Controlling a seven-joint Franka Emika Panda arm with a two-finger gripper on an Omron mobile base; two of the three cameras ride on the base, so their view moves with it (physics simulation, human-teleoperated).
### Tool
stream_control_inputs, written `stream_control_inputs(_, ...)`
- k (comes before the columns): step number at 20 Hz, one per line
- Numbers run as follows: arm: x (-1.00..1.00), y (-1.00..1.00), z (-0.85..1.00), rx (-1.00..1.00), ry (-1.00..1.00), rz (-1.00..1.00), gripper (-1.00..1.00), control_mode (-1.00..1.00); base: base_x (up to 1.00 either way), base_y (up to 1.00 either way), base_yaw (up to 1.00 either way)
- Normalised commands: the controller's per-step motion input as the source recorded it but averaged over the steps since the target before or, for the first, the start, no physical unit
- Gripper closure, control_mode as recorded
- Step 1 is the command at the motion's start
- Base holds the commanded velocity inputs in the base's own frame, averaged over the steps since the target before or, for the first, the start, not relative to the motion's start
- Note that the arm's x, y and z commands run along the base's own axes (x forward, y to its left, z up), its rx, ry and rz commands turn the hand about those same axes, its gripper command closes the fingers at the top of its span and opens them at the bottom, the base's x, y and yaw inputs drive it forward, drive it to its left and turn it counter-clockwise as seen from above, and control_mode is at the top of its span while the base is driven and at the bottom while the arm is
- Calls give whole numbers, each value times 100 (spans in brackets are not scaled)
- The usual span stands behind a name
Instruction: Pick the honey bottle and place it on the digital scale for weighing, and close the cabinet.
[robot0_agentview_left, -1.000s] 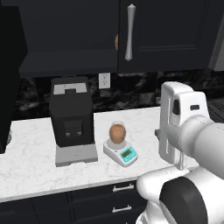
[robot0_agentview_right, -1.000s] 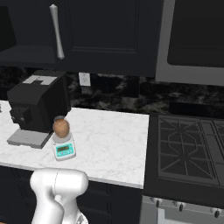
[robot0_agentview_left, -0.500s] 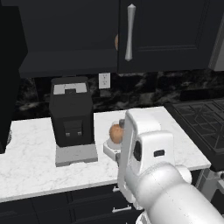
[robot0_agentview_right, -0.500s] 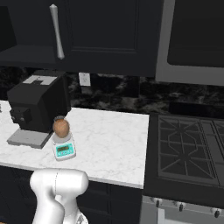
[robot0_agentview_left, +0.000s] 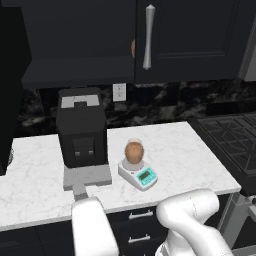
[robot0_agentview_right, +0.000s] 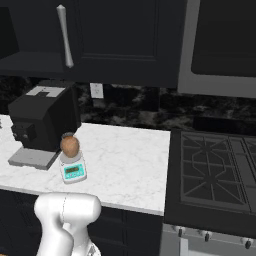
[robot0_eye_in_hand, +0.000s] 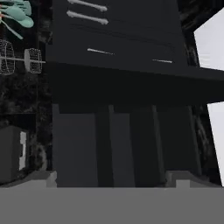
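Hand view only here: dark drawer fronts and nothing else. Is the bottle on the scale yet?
Observer: Yes. The bottle stands upright on the scale, on the round platter.
Operator: What is next to it?
Observer: A coffee machine stands close beside the scale, on the side away from the stove.
Operator: And the cabinet, is it shut?
Observer: It does not look shut. On the cabinet, the door with the handle is closed, but the half beside it seems open, and an orange jar peeks out at that door's edge.
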Motion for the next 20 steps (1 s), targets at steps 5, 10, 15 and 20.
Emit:
stream_control_inputs(5, 16, 99, -9, -22, -12, -7, -100, -100, 0, 0, 0)
stream_control_inputs(10, 34, 100, -1, -19, 0, -9, -100, -100, 0, 0, 0)
stream_control_inputs(15, 32, 88, -61, 2, -12, -7, -100, -100, 0, 0, 0)
stream_control_inputs(20, 63, 80, -84, 19, -29, -5, -100, -100, 0, 0, 0)
